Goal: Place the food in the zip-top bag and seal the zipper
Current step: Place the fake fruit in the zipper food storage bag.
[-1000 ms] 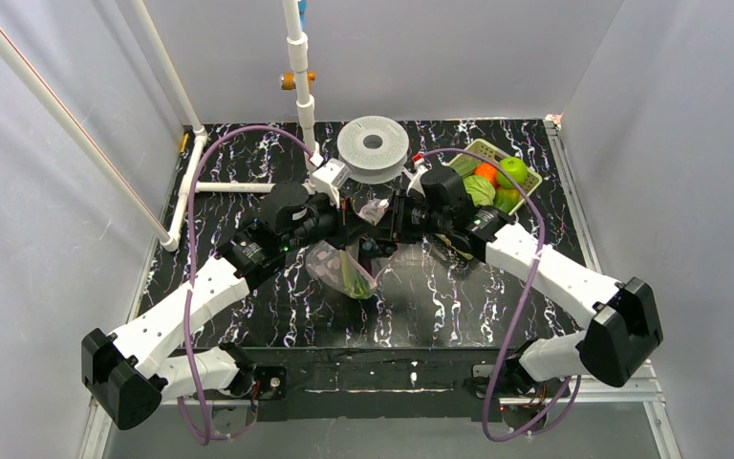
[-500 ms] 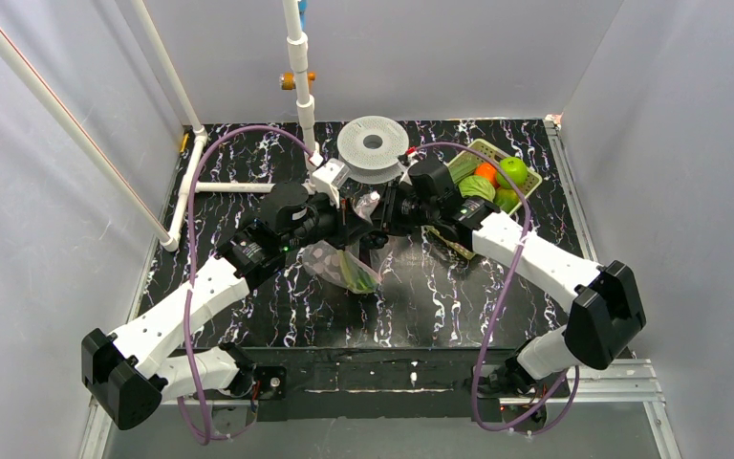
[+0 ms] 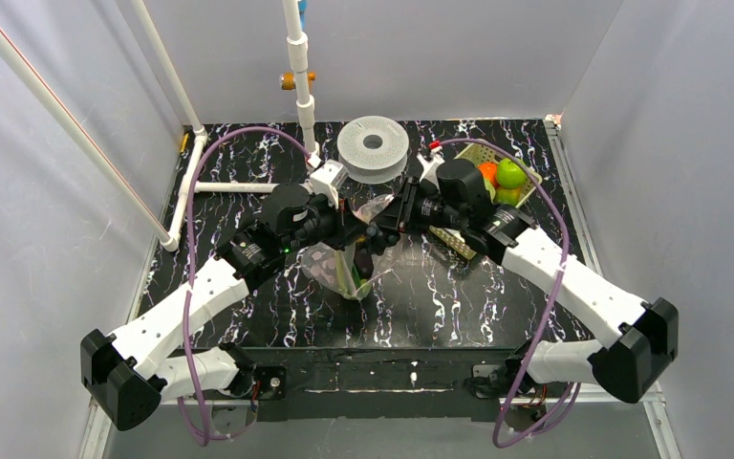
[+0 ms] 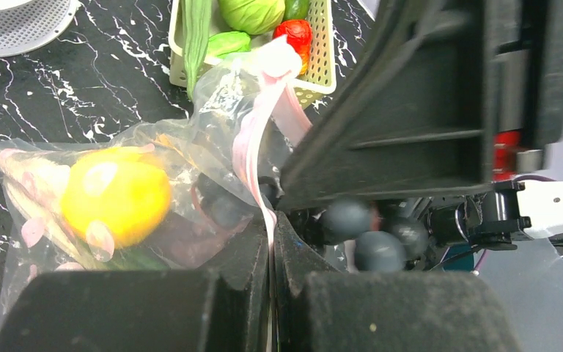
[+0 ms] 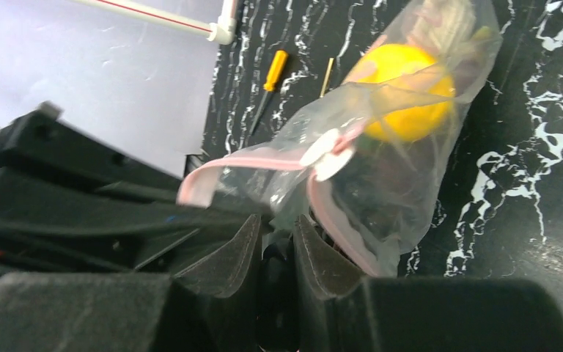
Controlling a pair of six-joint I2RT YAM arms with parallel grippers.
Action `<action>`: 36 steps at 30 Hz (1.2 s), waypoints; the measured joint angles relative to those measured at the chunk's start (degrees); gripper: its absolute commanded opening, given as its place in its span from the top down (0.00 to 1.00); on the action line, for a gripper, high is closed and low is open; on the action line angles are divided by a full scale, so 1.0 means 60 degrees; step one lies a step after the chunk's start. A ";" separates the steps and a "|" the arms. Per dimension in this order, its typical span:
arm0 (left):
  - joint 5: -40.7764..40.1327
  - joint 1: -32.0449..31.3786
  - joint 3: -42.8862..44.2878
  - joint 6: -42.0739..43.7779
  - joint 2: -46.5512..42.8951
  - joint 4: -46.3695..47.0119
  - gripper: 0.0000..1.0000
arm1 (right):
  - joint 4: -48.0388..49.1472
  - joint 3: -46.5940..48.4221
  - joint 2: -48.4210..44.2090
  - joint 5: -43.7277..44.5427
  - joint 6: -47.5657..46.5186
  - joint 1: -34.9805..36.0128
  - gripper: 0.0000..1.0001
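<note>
Our left gripper (image 4: 271,220) is pinched nearly closed on the zipper (image 4: 253,147), whose pink strip runs down between the two fingers. Our right gripper (image 5: 275,224) meets it from the opposite side, its fingers narrow with a bunch of dark grapes held between them at the mouth of the zip-top bag (image 5: 381,169). From above we see both grippers almost touching over the middle of the table (image 3: 248,316), with the bag hanging below them. We cannot tell whether its bottom rests on the table.

Inside the bag we see the yellow piece (image 4: 116,194) pressed against the plastic, a dark piece (image 4: 220,209) beside it near the mouth, and a long green stalk (image 3: 354,277) low down. The mouth looks rumpled, with one end of the strip curling free.

Behind the right arm sits the basket (image 3: 468,151), holding the orange ball (image 3: 486,172) and the green apple (image 3: 509,172).
</note>
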 measured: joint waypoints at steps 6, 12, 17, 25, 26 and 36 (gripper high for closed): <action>0.0069 0.0018 0.0000 -0.0069 -0.0004 0.0000 1.00 | 0.0586 -0.0248 -0.0244 -0.0510 0.0470 0.0000 0.99; -0.0178 0.0204 -0.0004 -0.0051 0.0000 -0.0164 1.00 | 0.0750 -0.0324 0.0364 -0.0656 0.0466 0.0051 0.99; -0.0102 0.0171 -0.0029 -0.0066 -0.0033 -0.0066 1.00 | 0.0798 -0.0328 0.0951 -0.0328 0.0215 0.0127 0.99; 0.0197 0.0117 -0.0036 -0.0091 -0.0171 0.0004 1.00 | 0.0685 0.0011 0.2051 -0.0040 -0.0095 0.0350 0.96; 0.0197 0.0117 -0.0036 -0.0098 -0.0175 0.0000 1.00 | 0.0641 0.0087 0.2120 -0.0015 -0.0127 0.0379 0.93; 0.0193 0.0117 -0.0036 -0.0102 -0.0175 0.0000 1.00 | -0.0240 0.0652 0.2240 0.0324 -0.0532 0.0459 0.60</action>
